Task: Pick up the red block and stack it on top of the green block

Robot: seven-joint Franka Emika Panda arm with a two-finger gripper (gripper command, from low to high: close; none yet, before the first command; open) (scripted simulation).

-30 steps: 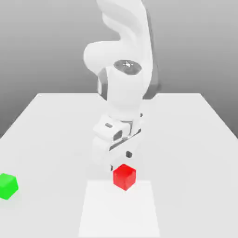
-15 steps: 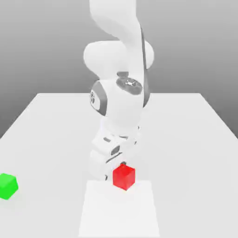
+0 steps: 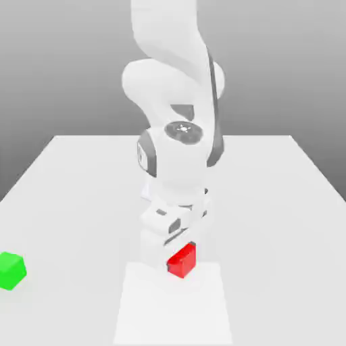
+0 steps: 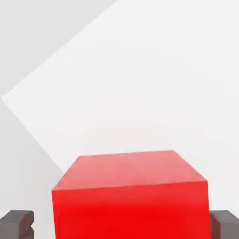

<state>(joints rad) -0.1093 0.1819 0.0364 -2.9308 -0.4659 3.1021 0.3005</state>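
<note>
While the claw (image 3: 177, 251) sits low over the red block (image 3: 182, 260), its fingers (image 4: 17, 223) stand on either side with a gap still at the left one, so I wouldn't call it clamped yet. Grab step, basically. Next up: close the fingers, lift off the surface (image 3: 270, 203), carry toward the green block (image 3: 11, 270), well apart at the exterior view's left.

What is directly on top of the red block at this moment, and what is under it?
The gripper sits over the red block, covering its top in the exterior view; a finger stands at each side. Under it lies the white table; the contact face itself is covered by the block.
</note>
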